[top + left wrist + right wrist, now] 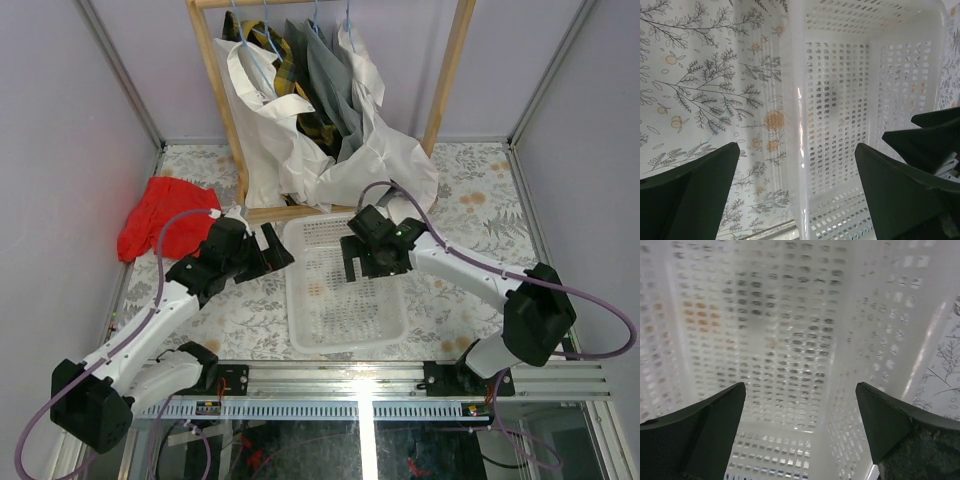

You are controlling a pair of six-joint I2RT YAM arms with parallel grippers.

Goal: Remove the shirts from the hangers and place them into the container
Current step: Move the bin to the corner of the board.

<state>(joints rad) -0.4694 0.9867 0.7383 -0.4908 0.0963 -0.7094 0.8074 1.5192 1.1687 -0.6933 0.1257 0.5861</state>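
Top view. Located four shirts (300, 120) at upper centre, all hung on light-blue hangers (268, 22) from the wooden rack (448, 75). Order left to right: left white shirt (262, 135), plaid shirt (290, 80), grey shirt (330, 85), right white shirt (378, 155), the last with its hem bunched low, near the far rim of the container (345, 318).

Found the container at centre of frame on the patterned table (470, 205), just below the rack base, mesh floor showing throughout. Noted red cloth (160, 215) at centre left, well apart from the container.

Logged left gripper (278, 250) just left of the container's upper-left corner, jaws released wide, grasping nothing. Logged right gripper (352, 265) over the container's upper half, jaws likewise spread, grasping nothing.

Left wrist view: confirmed both fingers wide apart at the lower corners, with table pattern at left and the container's near wall and perforated floor at centre and right.

Right wrist view: confirmed fingers wide apart at the lower corners, only bare mesh floor and walls between them.
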